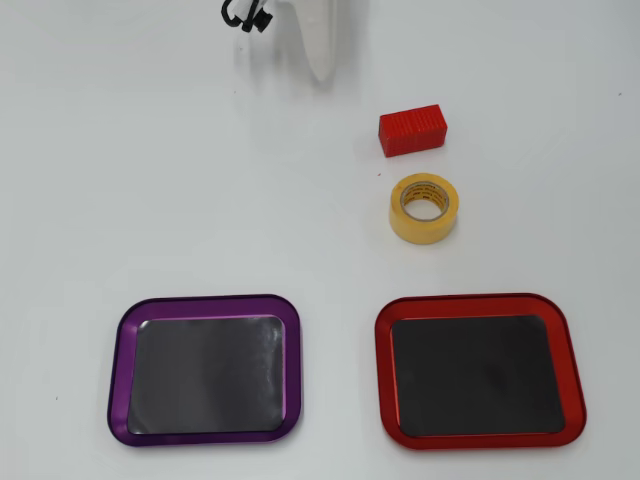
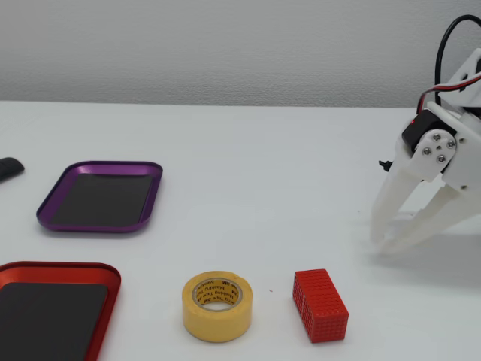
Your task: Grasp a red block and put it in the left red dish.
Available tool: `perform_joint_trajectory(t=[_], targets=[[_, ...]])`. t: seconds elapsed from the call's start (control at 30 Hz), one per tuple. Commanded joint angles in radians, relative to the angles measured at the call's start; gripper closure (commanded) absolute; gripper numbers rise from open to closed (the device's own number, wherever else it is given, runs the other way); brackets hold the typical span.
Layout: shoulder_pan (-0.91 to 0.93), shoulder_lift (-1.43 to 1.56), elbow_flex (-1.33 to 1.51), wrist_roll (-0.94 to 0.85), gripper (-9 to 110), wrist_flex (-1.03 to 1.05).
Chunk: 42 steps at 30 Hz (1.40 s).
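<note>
The red block (image 1: 412,130) lies on the white table right of centre in the overhead view; in the fixed view it (image 2: 321,304) is at the front, right of the yellow tape roll. The left red dish (image 2: 52,269) sits at the lower left of the fixed view and at the lower right of the overhead view (image 1: 385,372); its dark inside is empty. My white gripper (image 2: 381,244) hangs at the right, tips down near the table and close together, holding nothing. In the overhead view it (image 1: 322,70) is at the top edge, up and left of the block.
A yellow tape roll (image 1: 423,207) stands between the block and the red dish, also in the fixed view (image 2: 217,306). A purple-rimmed tray (image 1: 120,372) lies beside the red dish, farther back in the fixed view (image 2: 98,166). A dark object (image 2: 9,168) is at the left edge.
</note>
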Motion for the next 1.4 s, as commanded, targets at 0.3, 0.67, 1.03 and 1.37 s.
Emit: perform_joint_trajectory(t=[0.3,0.67,1.03,1.37], targets=[[-0.005,0.058,-0.219,-0.127,96,-0.328],[-0.054,-0.836,-0.865,-0.124,85,0.032],[-0.37,-1.586,-1.293,-0.127,84,0.222],[-0.37,-1.663,-1.281,-0.127,74,0.041]])
